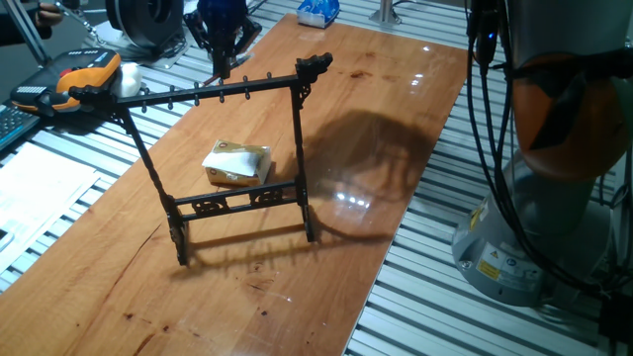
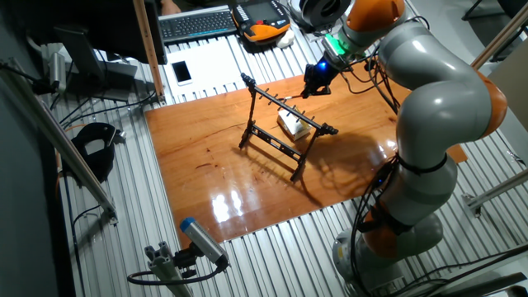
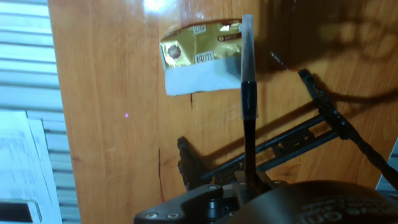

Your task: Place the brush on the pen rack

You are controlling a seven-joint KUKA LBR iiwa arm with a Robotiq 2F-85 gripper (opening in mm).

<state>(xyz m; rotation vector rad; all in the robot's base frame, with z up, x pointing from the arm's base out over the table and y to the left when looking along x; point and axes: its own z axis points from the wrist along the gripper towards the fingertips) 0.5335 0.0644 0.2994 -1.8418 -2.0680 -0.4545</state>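
pincer (image 3: 249,186) clamped on brush (image 3: 247,93), above pen rack (image 1: 237,148) top bar.

The gold packet (image 3: 199,53) carries printed characters, too small to read; part of the word "Gripper" is legible on the gripper

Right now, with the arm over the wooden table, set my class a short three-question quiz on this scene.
1. True or false: the brush already hangs from the pen rack.
2. What holds the brush? A) the gripper B) the table C) the rack
3. Name the object on the table behind the rack.

Key: 1 false; 2 A; 3 the yellowish block.
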